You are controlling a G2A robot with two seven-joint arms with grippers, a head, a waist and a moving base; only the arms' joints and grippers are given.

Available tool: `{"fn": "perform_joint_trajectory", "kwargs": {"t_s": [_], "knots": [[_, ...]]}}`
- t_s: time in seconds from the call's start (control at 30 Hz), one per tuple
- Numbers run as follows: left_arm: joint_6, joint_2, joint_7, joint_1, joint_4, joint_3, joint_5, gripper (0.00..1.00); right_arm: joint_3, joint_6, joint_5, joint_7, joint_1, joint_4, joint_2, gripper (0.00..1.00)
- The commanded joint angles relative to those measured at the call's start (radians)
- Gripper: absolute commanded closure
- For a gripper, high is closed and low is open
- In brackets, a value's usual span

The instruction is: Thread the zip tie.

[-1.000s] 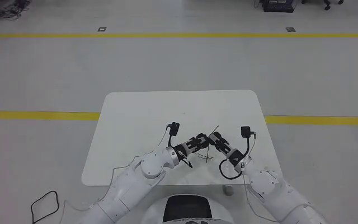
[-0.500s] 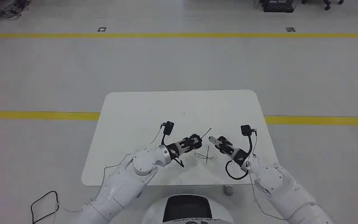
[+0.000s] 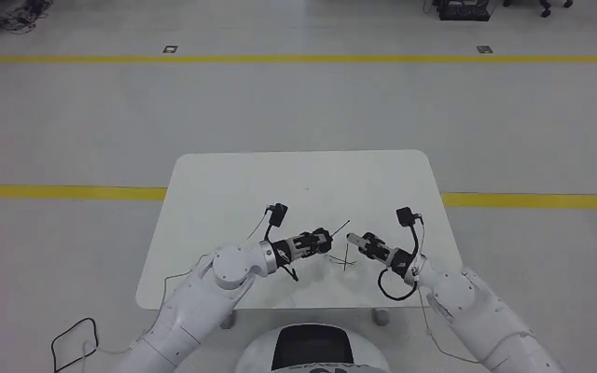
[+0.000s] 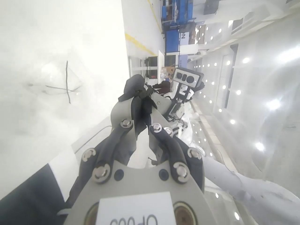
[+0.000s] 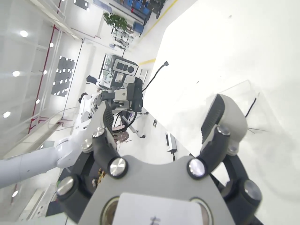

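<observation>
Reference landmark: three loose black ties (image 3: 345, 262) (image 4: 66, 85) (image 5: 250, 107) lying crossed on the white counter (image 3: 242, 186), near the edge closest to the robot. A piece of clear plastic (image 5: 241, 87) lies with them; whether it sits under or around them cannot be determined.

Left gripper (image 3: 326, 240) (image 4: 138, 99) (image 5: 134, 94): positioned just beyond the crossed ties and to their left, above the counter surface. Its jaws are closed narrow, clamping one end of the zip tie (image 3: 340, 229) (image 5: 157, 72).

Zip tie: thin and black. From the left jaws it runs slantwise away from the robot, passing over the far side of the crossed ties without touching them. Its free end carries a small block-shaped head, seen in the right wrist view. No part of it rests on the counter.

Right gripper (image 3: 356, 241) (image 5: 161, 104): positioned just beyond the crossed ties and to their right, facing the left gripper across a short gap. Its jaws are spread wide and hold nothing. The ribbed pads (image 5: 212, 113) are clear of the zip tie. The free end of the zip tie lies farther from the crossed ties than the right jaws do.
</observation>
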Motion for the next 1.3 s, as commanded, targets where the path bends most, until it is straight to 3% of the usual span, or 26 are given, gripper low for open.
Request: {"fn": "perform_joint_trajectory", "kwargs": {"t_s": [0.0, 0.03, 0.13, 0.37, 0.43, 0.77, 1.03, 1.1, 1.27], "knots": [[-0.011, 0.007, -0.122, -0.005, 0.009, -0.010, -0.046, 1.00, 0.018, 0.000, 0.063, 0.146, 0.025, 0.023, 0.004, 0.00], [-0.016, 0.013, -0.184, -0.015, 0.021, -0.020, -0.058, 1.00, 0.035, 0.000, 0.098, 0.215, 0.042, 0.044, 0.007, 0.00], [-0.029, 0.021, -0.255, -0.026, 0.047, -0.034, -0.084, 1.00, 0.067, 0.000, 0.173, 0.363, 0.070, 0.081, 0.007, 0.00], [-0.043, 0.028, -0.377, -0.059, 0.085, -0.012, -0.114, 1.00, 0.096, 0.000, 0.262, 0.649, 0.129, 0.141, -0.012, 0.00], [-0.053, 0.028, -0.328, -0.074, 0.087, -0.004, -0.062, 1.00, 0.098, 0.000, 0.261, 0.661, 0.135, 0.150, -0.015, 0.00], [-0.034, 0.026, -0.344, -0.077, 0.093, 0.013, -0.090, 1.00, 0.098, 0.000, 0.295, 0.654, 0.137, 0.171, -0.018, 0.00], [-0.054, 0.023, -0.449, -0.113, 0.161, 0.039, -0.206, 1.00, 0.041, 0.000, 0.435, 0.915, 0.255, 0.307, -0.043, 0.00], [-0.064, 0.023, -0.425, -0.130, 0.170, 0.045, -0.168, 1.00, 0.037, 0.000, 0.437, 0.915, 0.262, 0.319, -0.044, 0.00], [-0.064, 0.023, -0.425, -0.130, 0.170, 0.045, -0.168, 1.00, 0.037, 0.000, 0.437, 0.915, 0.262, 0.319, -0.044, 0.00]]}}
